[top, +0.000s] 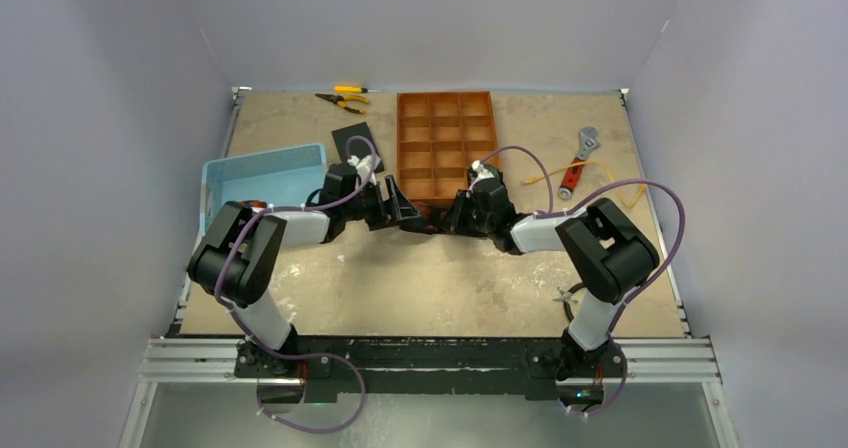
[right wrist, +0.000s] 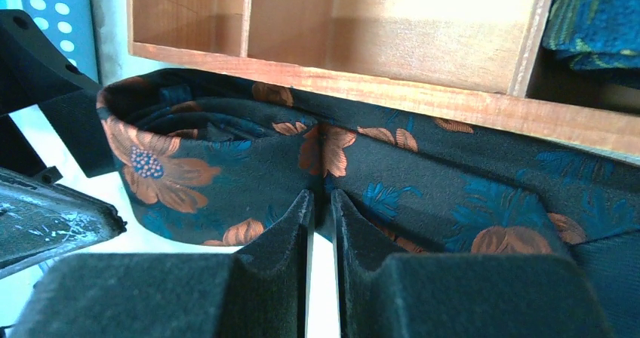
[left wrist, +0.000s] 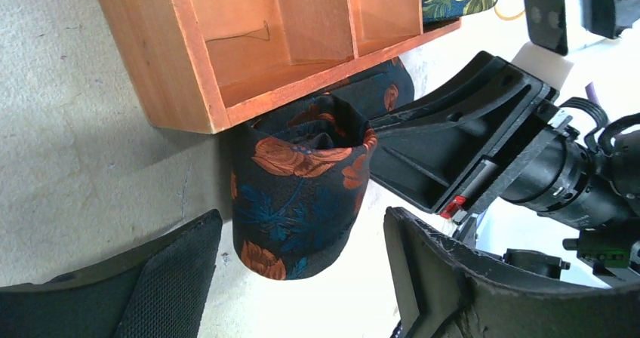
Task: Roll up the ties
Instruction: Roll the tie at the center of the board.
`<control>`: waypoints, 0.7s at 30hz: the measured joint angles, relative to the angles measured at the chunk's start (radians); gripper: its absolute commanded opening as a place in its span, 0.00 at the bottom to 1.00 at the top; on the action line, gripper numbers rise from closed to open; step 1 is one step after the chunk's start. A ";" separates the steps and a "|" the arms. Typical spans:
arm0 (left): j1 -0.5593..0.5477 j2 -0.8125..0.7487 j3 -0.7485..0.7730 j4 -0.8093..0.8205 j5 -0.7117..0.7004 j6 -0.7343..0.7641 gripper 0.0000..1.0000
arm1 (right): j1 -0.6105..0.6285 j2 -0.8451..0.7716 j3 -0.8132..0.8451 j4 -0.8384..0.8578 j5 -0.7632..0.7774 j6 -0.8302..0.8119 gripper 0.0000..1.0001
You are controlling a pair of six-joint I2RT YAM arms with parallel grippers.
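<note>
Wooden tray [left wrist: 189, 74] stands against the rolled tie [left wrist: 302, 202], blue basket [top: 262, 173] nearby.

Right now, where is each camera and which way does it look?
Top external: high behind, looking down at the table; left arm and right arm show.
Left wrist: on left arm, facing the rolled tie; open left end effector shows.
Right wrist: on right arm, facing the tie; right end effector shows.
Both wrist views share tie and wooden tray.

Soft, even light fills the top view with only faint shadows, while in both wrist views the table [left wrist: 368, 293] glares to blown-out white and the nearest foreground looks slightly soft.
</note>
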 measured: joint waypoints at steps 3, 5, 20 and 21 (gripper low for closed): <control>-0.002 0.013 0.000 0.014 0.006 -0.002 0.70 | -0.003 0.011 -0.004 0.013 -0.012 0.003 0.17; -0.004 0.026 0.002 0.015 0.006 -0.002 0.69 | -0.005 0.012 -0.004 0.015 -0.018 0.003 0.17; -0.021 0.061 0.045 -0.034 -0.002 0.035 0.00 | -0.006 0.020 -0.004 0.032 -0.036 0.003 0.19; -0.023 0.061 0.049 -0.042 -0.005 0.042 0.00 | -0.006 0.020 -0.004 0.032 -0.037 0.003 0.21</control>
